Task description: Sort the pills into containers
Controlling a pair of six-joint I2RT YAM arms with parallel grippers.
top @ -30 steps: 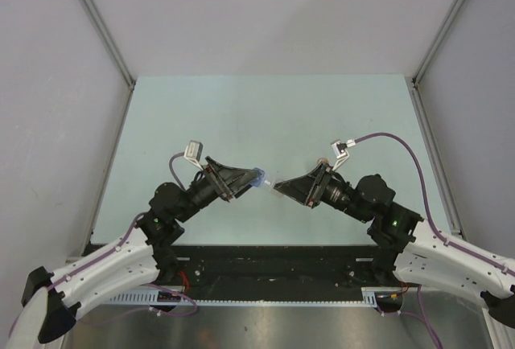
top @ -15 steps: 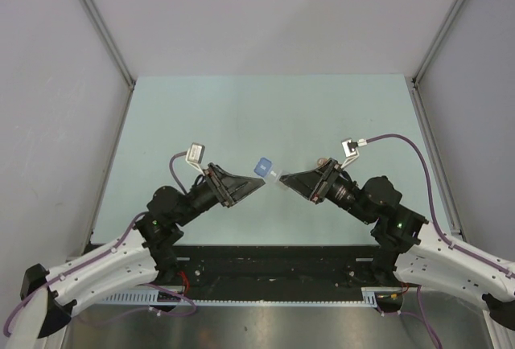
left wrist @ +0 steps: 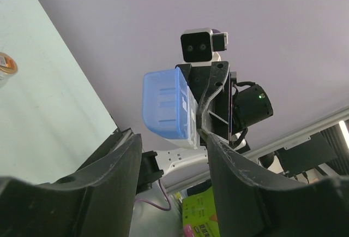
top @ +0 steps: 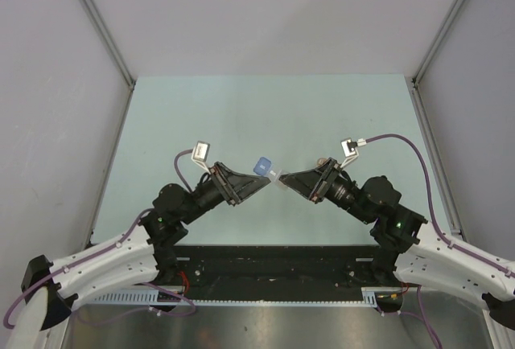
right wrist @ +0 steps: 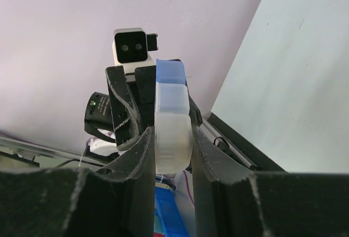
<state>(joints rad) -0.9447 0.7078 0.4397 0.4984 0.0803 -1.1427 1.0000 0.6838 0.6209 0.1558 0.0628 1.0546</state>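
My right gripper (top: pixel 282 179) is shut on the slim clear vial (right wrist: pixel 173 133) and holds it above the table, its blue cap (right wrist: pixel 170 74) pointing at the left arm. In the top view the cap (top: pixel 261 166) sticks out between the two grippers. My left gripper (top: pixel 259 182) is open. In its wrist view the cap (left wrist: pixel 166 103) hangs just beyond the spread fingers (left wrist: pixel 114 166), untouched. The stubby orange-tan jar (left wrist: pixel 6 65) stands on the table at the far left edge of that view. No loose pills show.
The pale green table (top: pixel 265 116) is walled by grey panels on three sides. A small tan thing (top: pixel 323 162) sits on the table just behind my right gripper. Both arm bases stand at the near edge.
My left gripper has begun to close and moved a little to the right. The right gripper has shifted slightly right, still holding the vial.
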